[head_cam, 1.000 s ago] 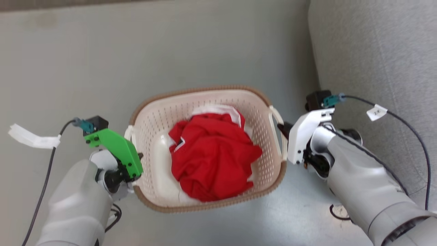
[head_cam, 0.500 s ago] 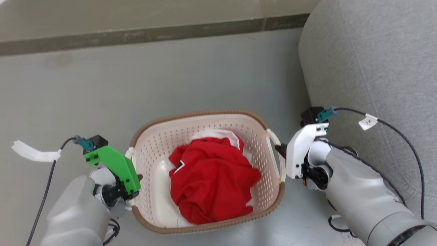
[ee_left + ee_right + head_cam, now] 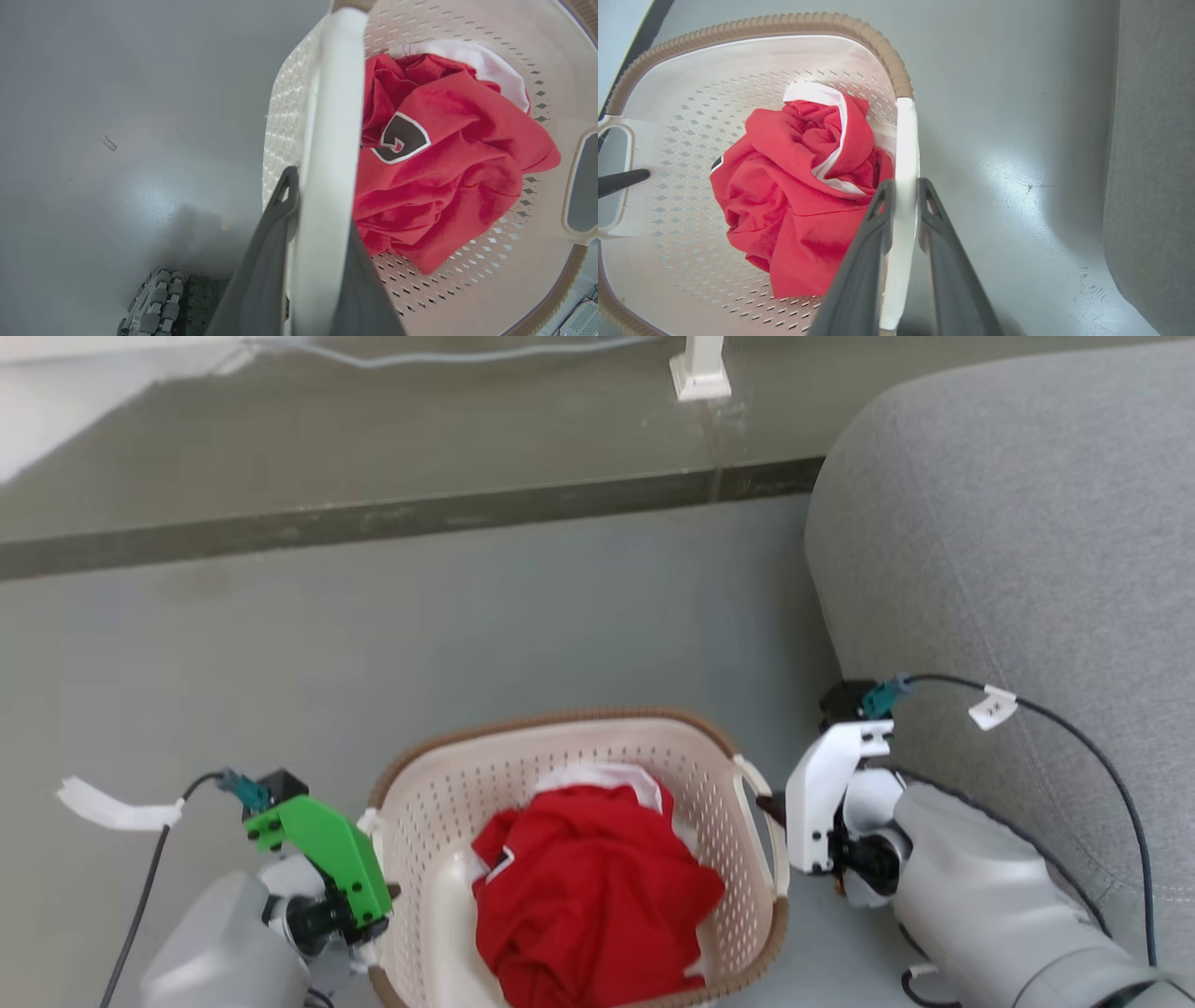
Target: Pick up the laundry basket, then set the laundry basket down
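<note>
The grey floor runs out to a dark strip at the far side. A grey couch takes up the right. The laundry basket is near the robot, between its two arms and just left of the couch. A crumpled red garment with a white collar lies inside it.

The left gripper is clenched on the basket's left handle, with one dark finger on each side of the white bar. The right gripper is clamped the same way on the right handle.

With both handles grasped, the step in hand looks like the pick-up or the carry. Whether the base is clear of the floor cannot be told for certain.

The next move calls for both arms to travel together at one height, so the basket stays level and the garment stays in. The right arm also needs to stay clear of the couch. To set the basket down, the arms should lower it until the base rests flat on the floor, and only then release both handles.
</note>
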